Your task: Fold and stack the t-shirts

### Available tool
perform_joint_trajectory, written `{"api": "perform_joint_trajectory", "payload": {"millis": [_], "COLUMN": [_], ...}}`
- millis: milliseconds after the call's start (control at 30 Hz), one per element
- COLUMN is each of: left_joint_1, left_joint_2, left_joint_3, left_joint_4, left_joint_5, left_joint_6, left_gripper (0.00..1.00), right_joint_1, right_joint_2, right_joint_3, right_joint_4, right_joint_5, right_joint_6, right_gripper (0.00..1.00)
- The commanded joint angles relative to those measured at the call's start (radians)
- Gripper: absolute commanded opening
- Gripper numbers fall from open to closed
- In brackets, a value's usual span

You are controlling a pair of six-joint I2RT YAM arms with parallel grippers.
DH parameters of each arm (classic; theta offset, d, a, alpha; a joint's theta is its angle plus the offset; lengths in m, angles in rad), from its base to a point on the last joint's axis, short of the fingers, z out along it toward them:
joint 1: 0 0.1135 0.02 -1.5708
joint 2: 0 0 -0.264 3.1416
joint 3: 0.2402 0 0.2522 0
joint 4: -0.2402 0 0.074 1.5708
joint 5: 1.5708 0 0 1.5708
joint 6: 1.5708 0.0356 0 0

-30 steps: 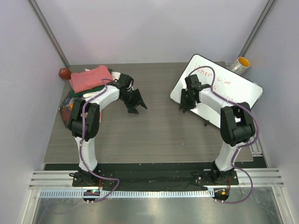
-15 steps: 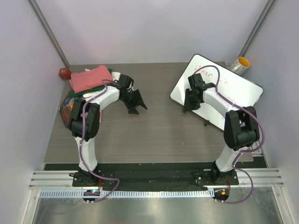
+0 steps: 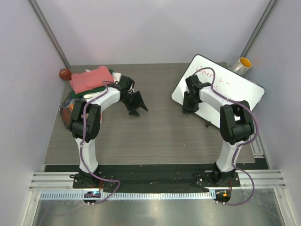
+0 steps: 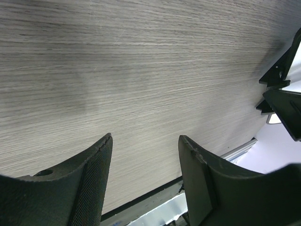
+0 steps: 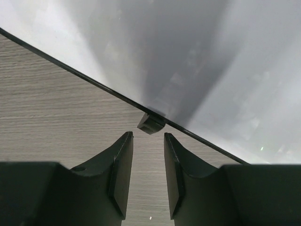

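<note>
- Step in hand: judged to be the close of stacking. The salmon-pink shirt (image 3: 89, 79) lies folded on top of the dark green shirt (image 3: 94, 91) at the far left of the table (image 3: 155, 136).
- Left gripper (image 4: 143, 139): released, nothing between its fingers, just right of the stack and off the cloth.
- Right gripper (image 5: 148, 136): jaws apart and empty, at the near edge of the whiteboard (image 3: 225, 89), well apart from the shirts.
- Next move: likely the right gripper takes the whiteboard's near edge to shift the board; no shirt lies loose in view.
- Orientation: the pink shirt's long axis runs across the table, its right end tilted farther back. The neck end cannot be told.
</note>
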Motion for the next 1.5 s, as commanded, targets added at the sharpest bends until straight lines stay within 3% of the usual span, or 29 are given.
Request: {"api": "perform_joint_trajectory", "payload": {"millis": [0, 300, 500, 633, 800, 1467], "left_joint_1": [0.004, 0.005, 0.007, 0.007, 0.007, 0.007], "left_joint_2": [-0.041, -0.051, -0.058, -0.061, -0.066, -0.109], "left_joint_3": [-0.006, -0.018, -0.015, -0.015, -0.016, -0.038], "left_joint_4": [0.027, 0.029, 0.017, 0.010, 0.004, -0.037], "left_joint_5": [0.009, 0.003, -0.008, -0.014, -0.018, -0.046], "left_joint_6": [0.022, 0.023, 0.037, 0.043, 0.049, 0.074], "left_gripper": [0.59, 0.59, 0.59, 0.59, 0.59, 0.59], "right_joint_1": [0.006, 0.007, 0.007, 0.007, -0.005, -0.212], "right_joint_2": [0.029, 0.141, 0.205, 0.234, 0.265, 0.467], "right_joint_3": [0.065, 0.123, 0.163, 0.185, 0.212, 0.381], "right_joint_4": [-0.026, -0.032, -0.032, -0.034, -0.031, -0.032], "right_joint_5": [0.022, 0.071, 0.086, 0.117, 0.160, 0.183], "right_joint_6": [0.014, 0.004, 0.016, 0.036, 0.071, 0.174], "right_gripper": [0.38, 0.39, 0.26, 0.08, 0.03, 0.01]}}
